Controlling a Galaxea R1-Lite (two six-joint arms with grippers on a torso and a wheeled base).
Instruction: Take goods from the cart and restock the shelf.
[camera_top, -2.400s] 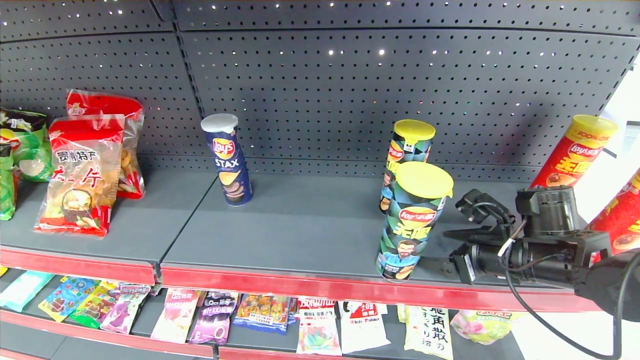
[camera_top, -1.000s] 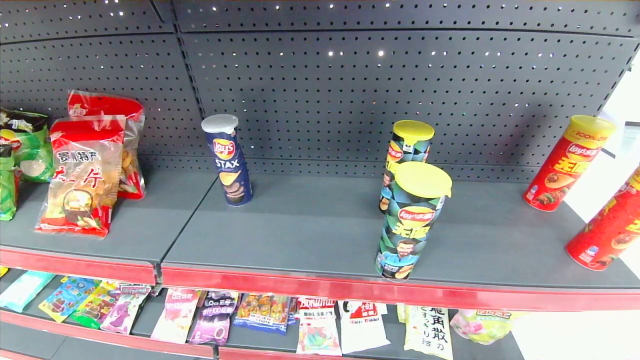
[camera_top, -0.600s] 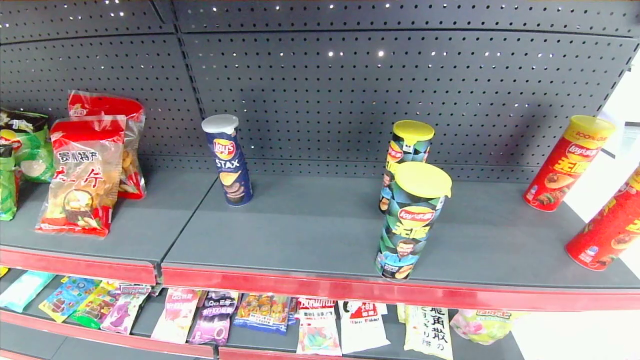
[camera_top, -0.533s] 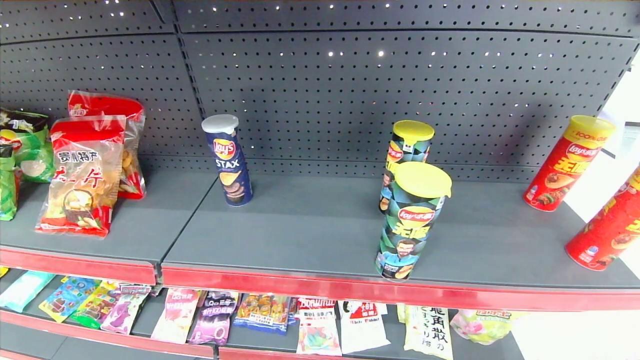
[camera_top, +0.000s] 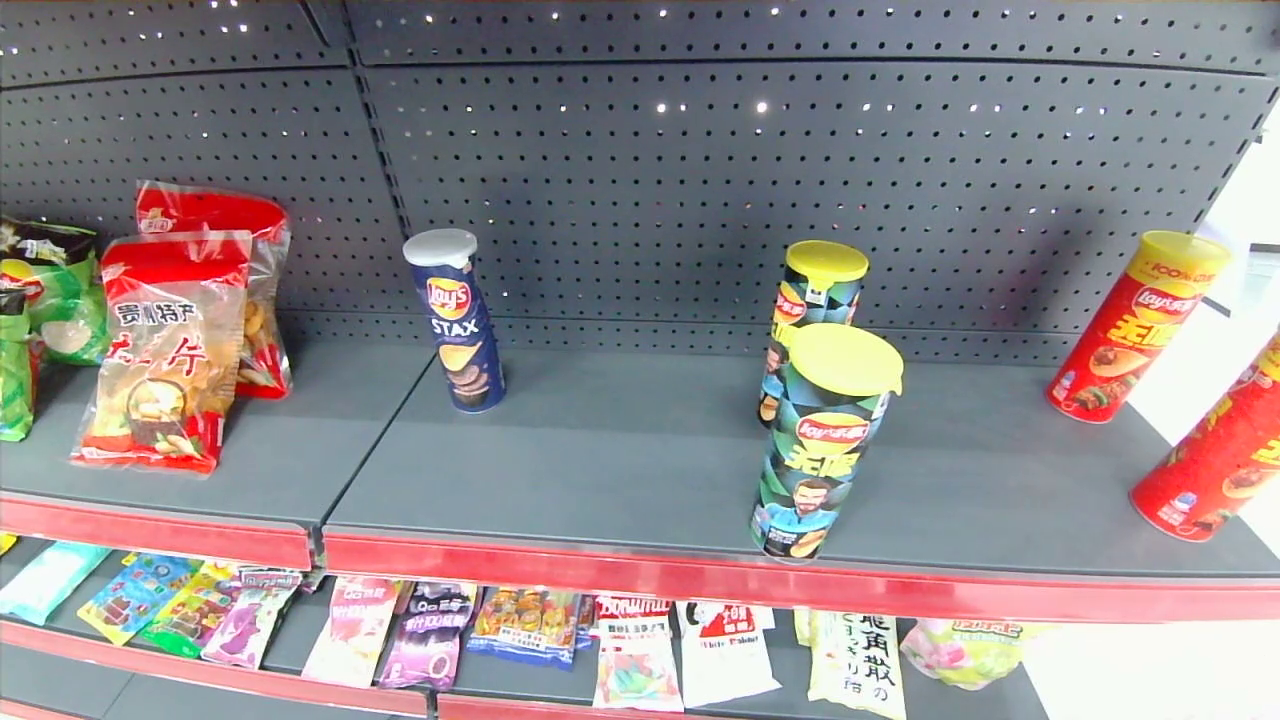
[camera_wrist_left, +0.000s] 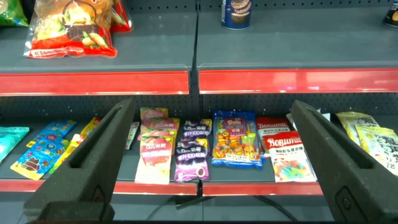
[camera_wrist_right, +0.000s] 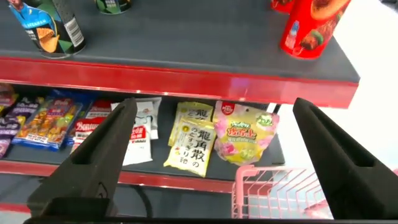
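Note:
On the grey shelf a green-black chip can with a yellow lid stands near the front edge, with a second one behind it. A blue can stands left of the middle, and two red cans stand at the right end. My left gripper is open and holds nothing, below and in front of the shelf, facing the lower row of packets. My right gripper is open with nothing in it, low before the shelf's right part, above the pink cart.
Red snack bags and green bags fill the shelf's left end. Several flat snack packets lie on the lower shelf. The red front lip runs along the shelf edge. Open shelf floor lies between the blue can and the green-black cans.
The right arm, which stood at the shelf just right of the front green-black can, has pulled back out of the head view. The cans have not moved.

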